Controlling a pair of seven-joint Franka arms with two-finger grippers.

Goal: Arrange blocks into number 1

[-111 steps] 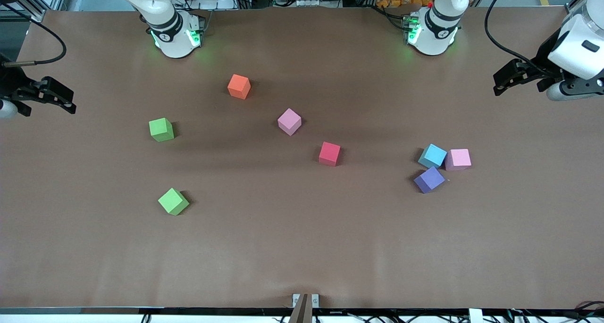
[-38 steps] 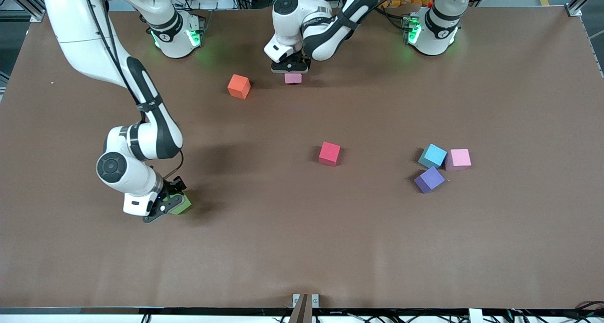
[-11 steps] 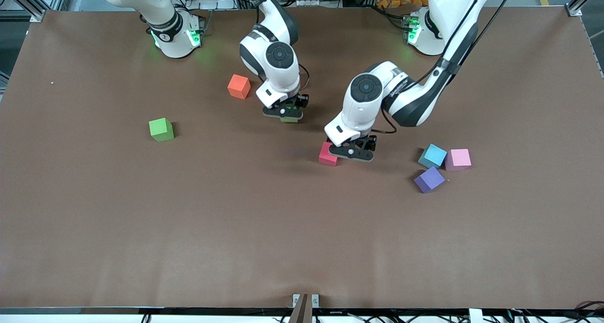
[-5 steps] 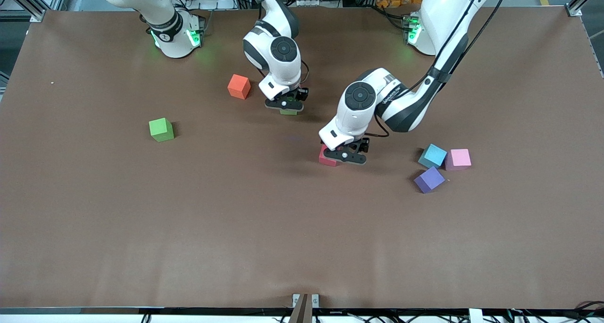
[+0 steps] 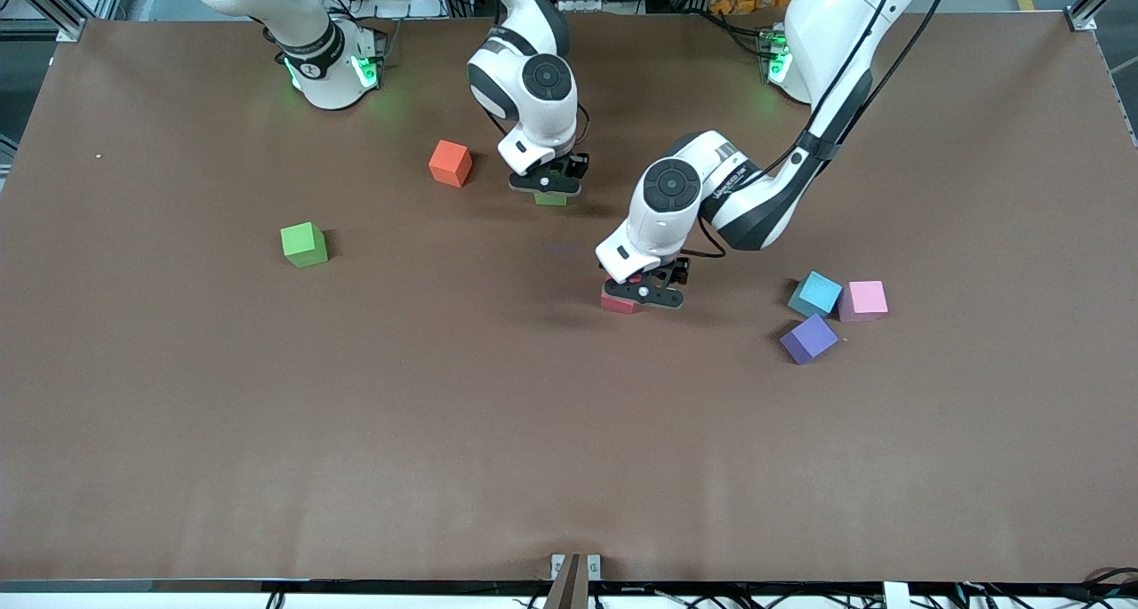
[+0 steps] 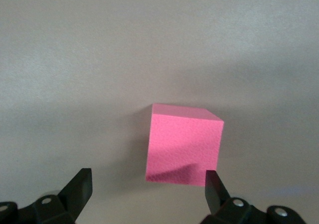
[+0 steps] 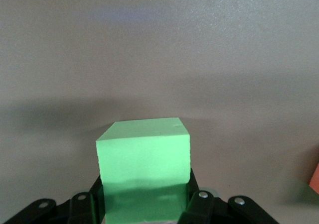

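blocks are scattered over the brown table (image 5: 178,431). the red block (image 5: 616,303) sits near the middle, and the left gripper (image 5: 645,291) is low over it with its fingers spread wide, off-centre and not yet touching. the right gripper (image 5: 546,183) is clamped on a green block (image 5: 550,198), beside the orange cube (image 5: 450,163); i can't tell if it rests on the table or hangs just above. the other green block (image 5: 303,244) lies toward the right arm's end. the purple block (image 5: 808,338) and a light pink block (image 5: 862,300) sit with the light blue cube (image 5: 814,293) toward the left arm's end.

they look like matte foam, so i'd guess light, a bit squashy and grippy rather than slick. flat opposite faces are the place to pinch, squarely and gently, since a skewed grip would likely twist them.
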